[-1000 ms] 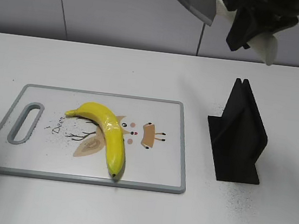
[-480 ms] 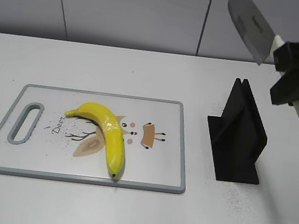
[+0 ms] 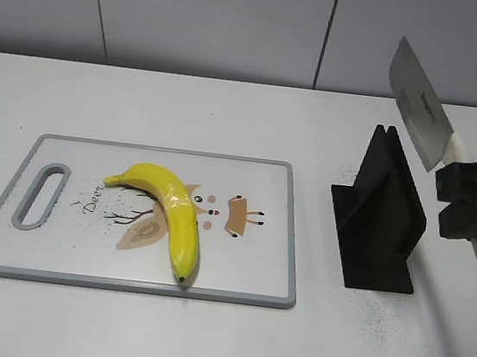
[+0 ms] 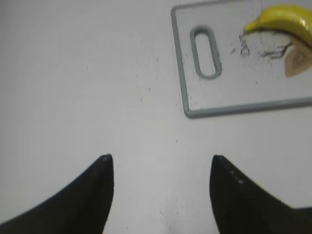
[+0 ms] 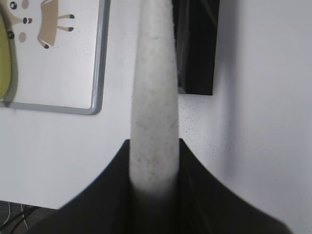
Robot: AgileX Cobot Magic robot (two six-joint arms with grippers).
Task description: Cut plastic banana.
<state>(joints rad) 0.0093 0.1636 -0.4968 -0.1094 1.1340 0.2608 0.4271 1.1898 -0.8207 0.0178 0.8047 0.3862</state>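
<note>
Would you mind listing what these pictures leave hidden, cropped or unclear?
- Exterior view: the right gripper runs off the right edge; how its jaws meet the knife handle is hidden.
- Right wrist view: the knife handle covers the blade and part of the black stand.
- Left wrist view: the banana and cutting board are cut off by the frame edge.
- Exterior view: the board's small print is too small to read fully.

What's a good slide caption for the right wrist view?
Right gripper clamps the knife's pale handle above the table, black stand and cutting board beyond.
</note>
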